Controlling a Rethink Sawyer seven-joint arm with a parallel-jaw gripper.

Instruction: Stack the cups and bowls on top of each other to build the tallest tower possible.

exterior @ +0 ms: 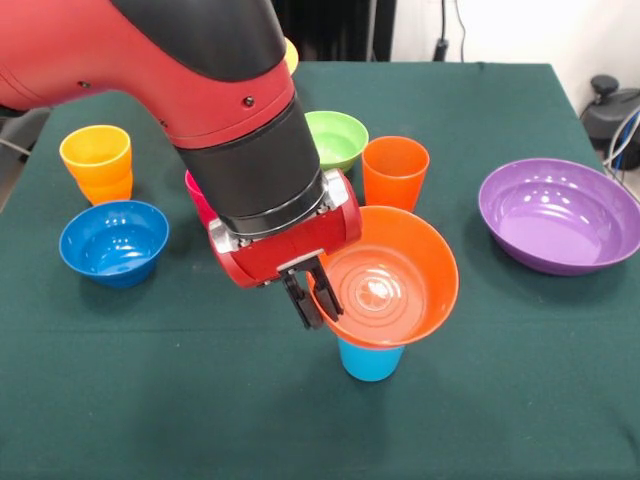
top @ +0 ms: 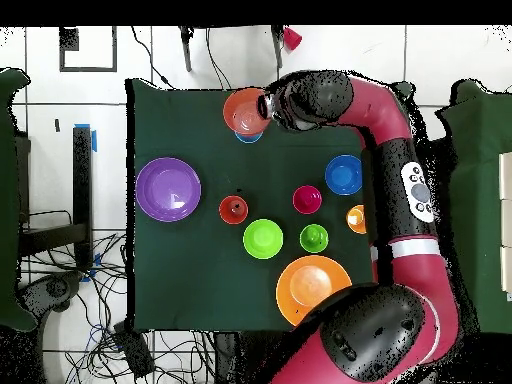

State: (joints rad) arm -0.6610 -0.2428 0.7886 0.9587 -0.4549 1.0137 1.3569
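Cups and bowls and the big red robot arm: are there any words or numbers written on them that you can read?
No readable words, numbers or brand names show in either view.
The orange bowl, held over the light blue cup by the gripper: only moulded rings inside, no letters.
The arm: a grey panel with small buttons in the overhead view, too small to read.
The purple bowl and blue bowl: plain.

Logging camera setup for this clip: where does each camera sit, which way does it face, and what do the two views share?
Front view: across the table from the robot, angled down at the cloth; shows the forearm and gripper at the orange bowl on the light blue cup.
Overhead view: above the table, looking straight down; shows most of the arm, but not its base.
Shared: gripper, orange bowl, purple bowl, blue bowl.
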